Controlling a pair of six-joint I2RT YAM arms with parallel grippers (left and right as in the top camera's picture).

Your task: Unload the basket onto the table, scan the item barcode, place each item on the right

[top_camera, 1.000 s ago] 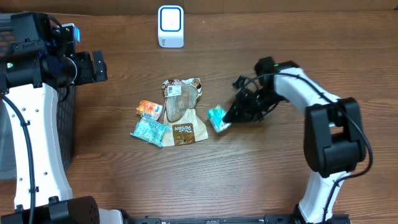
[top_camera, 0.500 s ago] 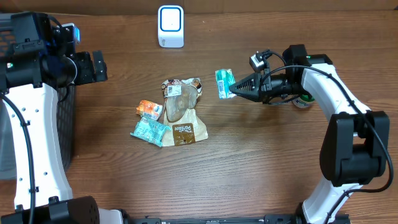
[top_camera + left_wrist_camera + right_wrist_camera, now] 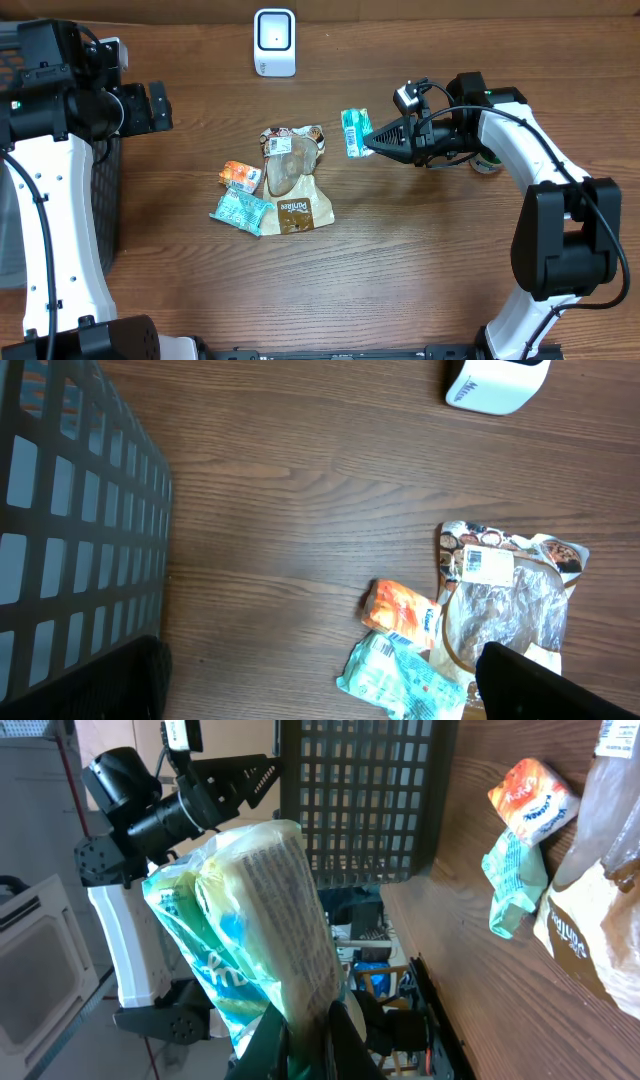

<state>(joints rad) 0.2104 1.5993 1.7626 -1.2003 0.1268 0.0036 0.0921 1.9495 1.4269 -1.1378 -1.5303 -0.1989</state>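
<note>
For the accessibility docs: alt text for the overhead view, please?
The right gripper holds a green snack packet above the wooden table, short of the white scanner at the far edge. More snack packets lie mid-table; the left gripper hangs open beside a black basket.

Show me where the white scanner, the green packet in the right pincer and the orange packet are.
white scanner (image 3: 274,40): overhead view, centre of its face.
green packet (image 3: 352,128): overhead view, middle of its wrapper.
orange packet (image 3: 400,615): left wrist view, middle of its front.
</note>
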